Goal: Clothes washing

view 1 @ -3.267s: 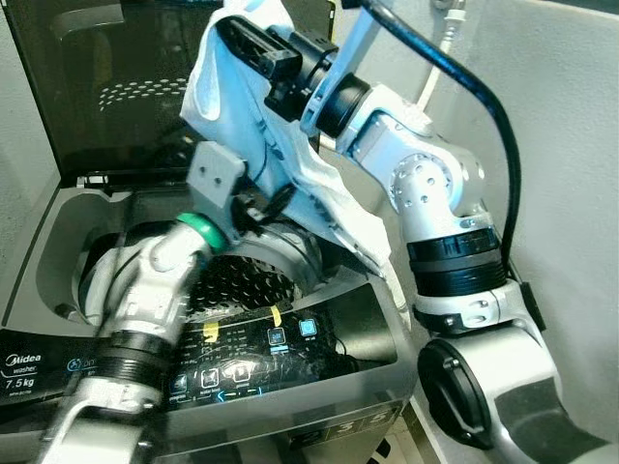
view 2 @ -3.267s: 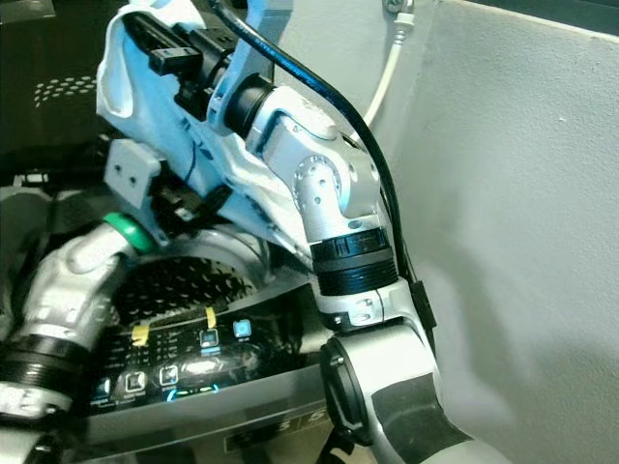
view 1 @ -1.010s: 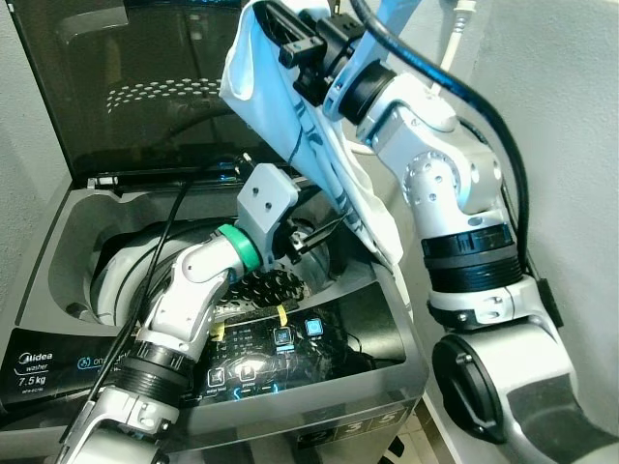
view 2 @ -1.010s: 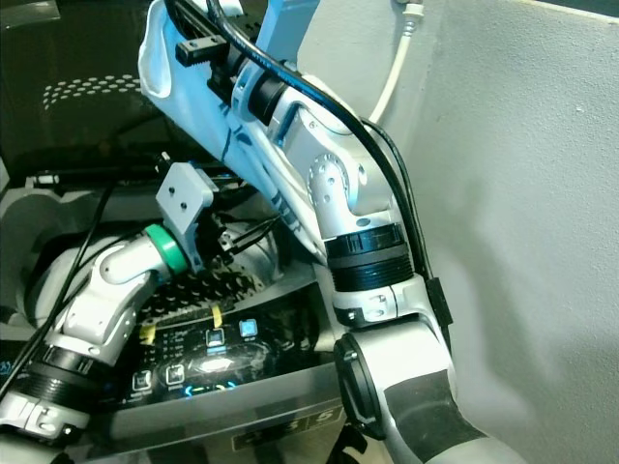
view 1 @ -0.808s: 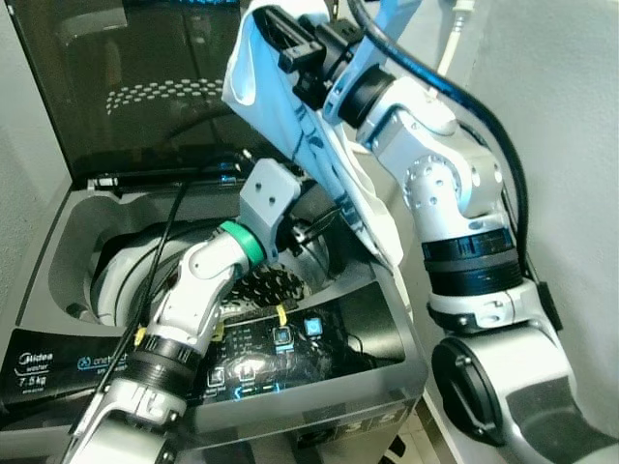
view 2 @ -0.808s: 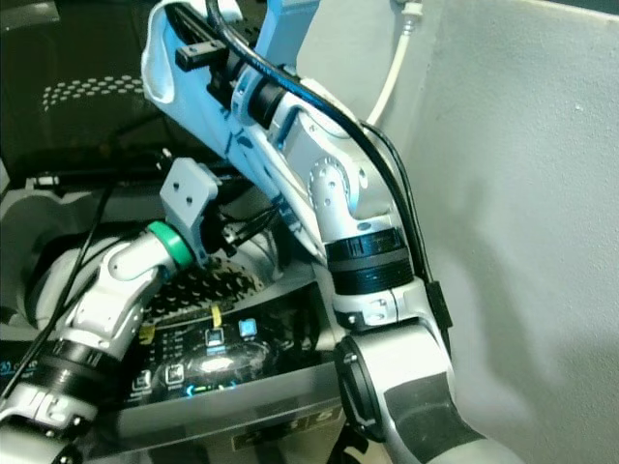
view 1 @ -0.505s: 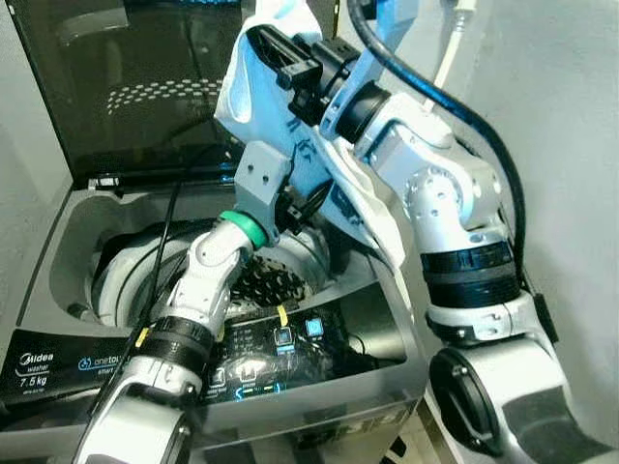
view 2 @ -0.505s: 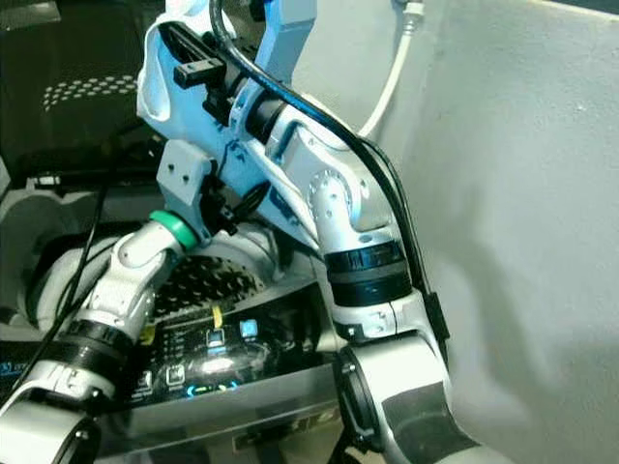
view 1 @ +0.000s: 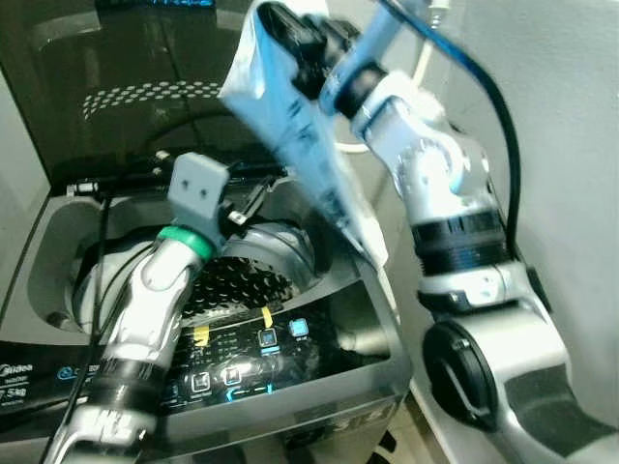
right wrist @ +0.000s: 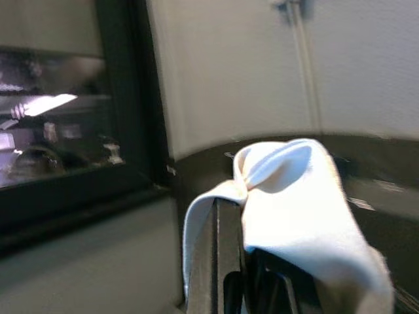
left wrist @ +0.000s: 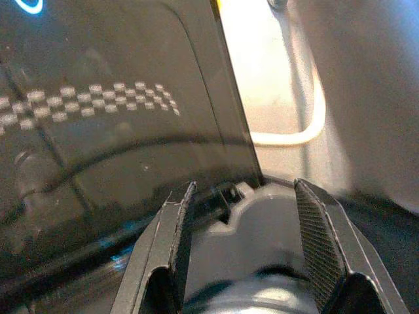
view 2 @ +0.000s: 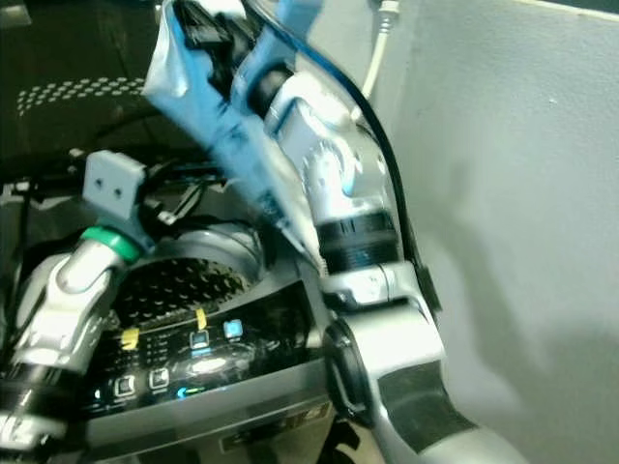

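While the pale blue-and-white garment [view 1: 300,135] is hanging high above the open top-loading washing machine [view 1: 319,358], we are gripping its upper edge in our right hand [right wrist: 239,216], whose two black fingers are pressed together with a fold of white cloth bunched between them. From there the fabric is draping down past our right arm toward the machine's right rear corner, its lower tip hanging just above the rim beside the drum [view 1: 237,280].

Our left hand [left wrist: 245,252] is hovering over the back of the tub, near the raised dark lid [view 1: 126,87], its fingers [left wrist: 171,242] spread apart and holding nothing. Through the gap between them we are seeing the lid's checkered dotted band, the grey rear corner of the machine and a white hose [left wrist: 294,134] curving along the wall.

On the front control panel [view 1: 242,367], small icons are glowing blue and white, and two yellow tape strips are sticking above them. At the panel's left end we are reading "7.5 kg", though the printing next to it is too blurred to make out.
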Robot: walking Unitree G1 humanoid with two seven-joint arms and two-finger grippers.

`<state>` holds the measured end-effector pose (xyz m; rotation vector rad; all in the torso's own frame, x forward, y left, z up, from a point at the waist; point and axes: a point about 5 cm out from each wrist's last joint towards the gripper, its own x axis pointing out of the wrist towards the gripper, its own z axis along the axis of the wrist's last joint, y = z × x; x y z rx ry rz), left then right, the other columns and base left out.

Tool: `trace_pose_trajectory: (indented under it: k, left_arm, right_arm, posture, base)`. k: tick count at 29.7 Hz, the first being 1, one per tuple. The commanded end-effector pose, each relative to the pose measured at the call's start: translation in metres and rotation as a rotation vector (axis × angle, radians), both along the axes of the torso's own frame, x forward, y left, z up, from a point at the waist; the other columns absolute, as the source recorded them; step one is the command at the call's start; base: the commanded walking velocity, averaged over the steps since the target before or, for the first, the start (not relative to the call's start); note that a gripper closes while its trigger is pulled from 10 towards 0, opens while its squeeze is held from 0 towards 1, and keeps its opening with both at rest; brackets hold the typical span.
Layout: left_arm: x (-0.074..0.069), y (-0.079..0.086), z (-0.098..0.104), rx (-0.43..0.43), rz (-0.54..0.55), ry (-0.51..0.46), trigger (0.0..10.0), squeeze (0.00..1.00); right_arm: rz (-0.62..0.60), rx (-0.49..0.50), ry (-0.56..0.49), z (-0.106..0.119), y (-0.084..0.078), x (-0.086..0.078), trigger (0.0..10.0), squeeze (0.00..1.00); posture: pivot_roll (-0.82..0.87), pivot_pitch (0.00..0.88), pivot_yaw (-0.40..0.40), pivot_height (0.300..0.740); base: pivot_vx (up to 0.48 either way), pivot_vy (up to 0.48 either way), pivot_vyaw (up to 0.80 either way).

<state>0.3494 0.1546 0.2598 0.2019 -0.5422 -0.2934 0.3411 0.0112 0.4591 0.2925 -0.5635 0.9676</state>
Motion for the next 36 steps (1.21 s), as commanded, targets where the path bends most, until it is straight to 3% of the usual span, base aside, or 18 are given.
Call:
trace_pose_trajectory:
  k: [1, 4, 7, 8, 10, 15, 17, 18, 20, 21, 22, 23, 26, 27, 32, 33, 34, 36]
  left_arm:
    - [-0.004, 0.003, -0.007, 0.004, 0.029, 0.008, 10.0, 0.00]
    - [-0.008, 0.006, -0.012, 0.007, 0.048, 0.016, 10.0, 0.00]
    - [-0.017, 0.005, -0.018, 0.029, 0.073, 0.024, 10.0, 0.00]
    - [-0.018, 0.004, -0.018, 0.036, 0.078, 0.026, 10.0, 0.00]
    - [-0.019, 0.004, -0.018, 0.032, 0.081, 0.026, 10.0, 0.00]
    - [-0.021, -0.004, -0.020, 0.033, 0.057, 0.032, 10.0, 0.00]
    - [-0.021, -0.004, -0.020, 0.036, 0.054, 0.033, 10.0, 0.00]
    - [-0.021, -0.006, -0.020, 0.042, 0.048, 0.037, 10.0, 0.00]
    - [-0.021, -0.006, -0.020, 0.042, 0.048, 0.037, 10.0, 0.00]
    - [-0.021, -0.007, -0.020, 0.047, 0.041, 0.039, 10.0, 0.00]
    - [-0.021, -0.007, -0.020, 0.047, 0.041, 0.039, 10.0, 0.00]
    - [-0.021, -0.009, -0.020, 0.056, 0.027, 0.042, 10.0, 0.00]
    - [-0.021, -0.011, -0.019, 0.064, 0.014, 0.045, 10.0, 0.00]
    - [-0.022, -0.014, -0.018, 0.073, -0.006, 0.046, 10.0, 0.00]
    - [-0.025, -0.022, -0.017, 0.089, -0.076, 0.066, 10.0, 0.00]
    - [-0.026, -0.026, -0.018, 0.103, -0.117, 0.093, 10.0, 0.00]
    - [-0.027, -0.029, -0.021, 0.108, -0.147, 0.132, 10.0, 0.00]
    - [-0.027, -0.030, -0.023, 0.111, -0.162, 0.158, 10.0, 0.00]
  right_arm:
    - [0.048, 0.077, -0.031, 0.022, 0.011, -0.011, 10.0, 0.00]
    - [0.107, 0.176, -0.013, 0.039, 0.010, -0.017, 10.0, 0.00]
    - [0.593, 0.734, 0.185, 0.093, -0.023, -0.034, 10.0, 0.00]
    - [0.668, 0.828, 0.218, 0.099, -0.032, -0.034, 10.0, 0.00]
    - [0.676, 0.842, 0.234, 0.099, -0.035, -0.031, 10.0, 0.00]
    - [0.284, 0.201, 0.173, 0.016, 0.024, -0.004, 10.0, 0.00]
    - [0.266, 0.164, 0.172, 0.009, 0.027, -0.002, 10.0, 0.00]
    - [0.197, 0.022, 0.187, -0.024, 0.038, 0.008, 10.0, 0.00]
    - [0.197, 0.022, 0.187, -0.024, 0.038, 0.008, 10.0, 0.00]
    - [0.141, -0.126, 0.196, -0.057, 0.046, 0.015, 10.0, 0.00]
    - [0.141, -0.126, 0.196, -0.057, 0.046, 0.015, 10.0, 0.00]
    - [0.095, -0.275, 0.224, -0.095, 0.051, 0.023, 10.0, 0.00]
    - [0.070, -0.374, 0.244, -0.121, 0.051, 0.026, 10.0, 0.00]
    - [0.041, -0.429, 0.266, -0.136, 0.048, 0.030, 10.0, 1.00]
    - [-0.023, -0.504, 0.296, -0.152, 0.036, 0.039, 10.0, 1.00]
    - [-0.055, -0.589, 0.307, -0.164, 0.028, 0.042, 10.0, 1.00]
    - [-0.087, -0.639, 0.312, -0.172, 0.021, 0.045, 10.0, 0.00]
    - [-0.108, -0.674, 0.310, -0.177, 0.017, 0.047, 10.0, 0.00]
  posture:
    - [0.06, 0.000, -0.040, 0.740]
    - [0.07, 0.000, -0.068, 0.740]
    - [0.08, 0.000, -0.103, 0.740]
    - [0.08, 0.000, -0.103, 0.740]
    - [0.07, 0.000, -0.107, 0.740]
    - [0.07, 0.000, -0.105, 0.740]
    - [0.07, 0.000, -0.105, 0.740]
    - [0.06, 0.000, -0.091, 0.740]
    - [0.06, 0.000, -0.091, 0.740]
    - [0.06, 0.000, -0.091, 0.740]
    - [0.06, 0.000, -0.091, 0.740]
    - [0.05, 0.000, -0.080, 0.740]
    - [0.05, 0.000, -0.077, 0.740]
    - [0.05, 0.000, -0.071, 0.740]
    - [0.05, 0.000, -0.072, 0.740]
    - [0.05, 0.000, -0.071, 0.740]
    - [0.05, 0.000, -0.069, 0.740]
    - [0.05, 0.000, -0.069, 0.740]
  base:
    - [0.000, 0.000, 0.00]
    - [0.000, 0.000, 0.00]
    - [0.000, 0.000, 0.00]
    - [0.000, 0.000, 0.00]
    - [0.000, 0.000, 0.00]
    - [0.000, 0.000, 0.00]
    - [0.000, 0.000, 0.00]
    - [0.000, 0.000, 0.00]
    - [0.000, 0.000, 0.00]
    - [0.000, 0.000, 0.00]
    - [0.000, 0.000, 0.00]
    - [0.000, 0.000, 0.00]
    - [0.000, 0.000, 0.00]
    - [0.000, 0.000, 0.00]
    - [0.000, 0.000, 0.00]
    - [0.000, 0.000, 0.00]
    - [0.000, 0.000, 0.00]
    - [0.000, 0.000, 0.00]
